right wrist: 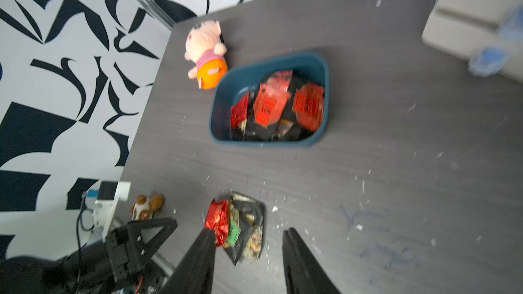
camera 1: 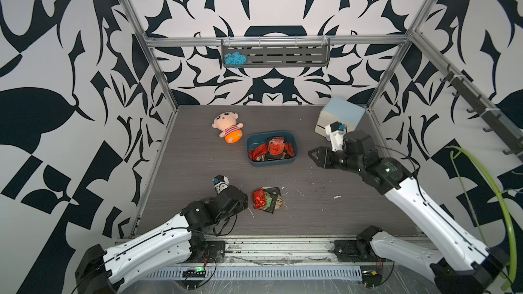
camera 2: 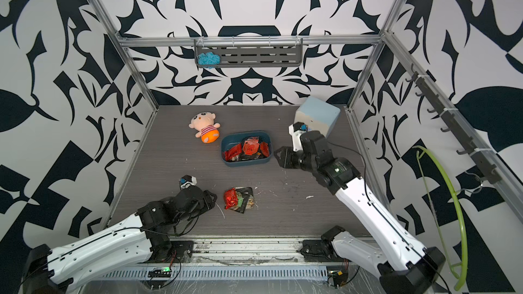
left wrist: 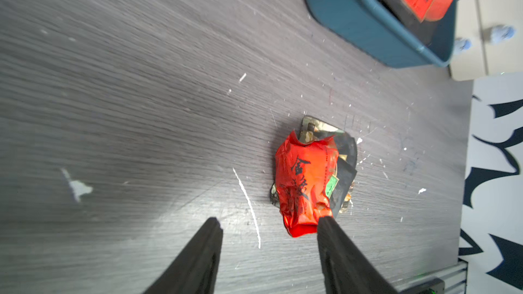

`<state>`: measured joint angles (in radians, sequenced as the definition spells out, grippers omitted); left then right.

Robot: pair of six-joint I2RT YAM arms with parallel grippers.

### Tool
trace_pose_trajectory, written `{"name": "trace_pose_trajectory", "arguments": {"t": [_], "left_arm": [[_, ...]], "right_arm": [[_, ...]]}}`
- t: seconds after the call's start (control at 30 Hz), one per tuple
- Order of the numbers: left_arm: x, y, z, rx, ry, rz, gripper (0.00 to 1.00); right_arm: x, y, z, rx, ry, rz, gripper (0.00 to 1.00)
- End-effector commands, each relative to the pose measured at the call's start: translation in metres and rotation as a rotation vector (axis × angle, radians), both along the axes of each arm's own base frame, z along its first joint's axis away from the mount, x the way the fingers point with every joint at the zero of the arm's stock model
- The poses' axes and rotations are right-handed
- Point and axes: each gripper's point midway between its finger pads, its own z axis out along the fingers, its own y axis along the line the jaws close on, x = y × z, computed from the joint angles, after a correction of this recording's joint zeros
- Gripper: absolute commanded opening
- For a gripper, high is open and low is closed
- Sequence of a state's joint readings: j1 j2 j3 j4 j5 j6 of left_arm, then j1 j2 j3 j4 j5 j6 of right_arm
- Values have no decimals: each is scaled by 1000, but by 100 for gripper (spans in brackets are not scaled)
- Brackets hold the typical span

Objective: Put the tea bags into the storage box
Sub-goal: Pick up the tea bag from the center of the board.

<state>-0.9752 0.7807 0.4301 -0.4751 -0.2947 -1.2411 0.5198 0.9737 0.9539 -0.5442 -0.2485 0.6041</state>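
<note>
Where the loose tea bags (camera 1: 266,199) (camera 2: 238,199) lie: in a small overlapping heap near the front of the counter (camera 1: 192,171), well apart from the storage box (camera 1: 249,148) (camera 2: 224,148). A crumpled red sachet (left wrist: 305,182) sits on top, with darker ones under it.
Stored tea bags (camera 1: 273,148) (right wrist: 268,106): several red and black sachets piled inside the box, leaving some bare floor at its left end.
Storage box: upright and lidless at mid-counter, between a plush doll (camera 1: 227,130) and a cream cabinet (camera 1: 339,117).
Left fingers (left wrist: 210,236) (camera 2: 210,197): spread wide with nothing between them, low over the counter just beside the heap's left edge. In the left wrist view one fingertip overlaps the red sachet's near end; whether they touch cannot be told.
Right fingers (right wrist: 205,241) (camera 1: 317,155): parted and empty, held above the counter just beside the box's right end, tips pointing toward it. They are well apart from the loose heap, which shows beyond one fingertip in the right wrist view.
</note>
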Motion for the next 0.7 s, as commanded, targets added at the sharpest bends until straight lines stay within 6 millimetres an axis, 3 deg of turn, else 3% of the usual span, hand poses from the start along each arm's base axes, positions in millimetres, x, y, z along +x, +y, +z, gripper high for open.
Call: {"name": "trace_pose_trajectory", "arguments": {"t": [0.0,0.13,0.33,0.47,0.67], "left_arm": [[3,-27,9,-64,9,-66,59],[2,-42,-6,-48,61,-106,57],[2,-48,-17,9,105,-116,55],[2,-42,-22,42,113,-97,55],[1,-38,-26,47,115,-83,55]], "right_arm": [[-15,21,-29,153,113,6,44],[-36,41,-79,118,197,34,42],[-66,88,-130,8,272,139,38],[-69,111,-143,42,297,172,37],[-67,128,-162,-1,334,198,36]]}}
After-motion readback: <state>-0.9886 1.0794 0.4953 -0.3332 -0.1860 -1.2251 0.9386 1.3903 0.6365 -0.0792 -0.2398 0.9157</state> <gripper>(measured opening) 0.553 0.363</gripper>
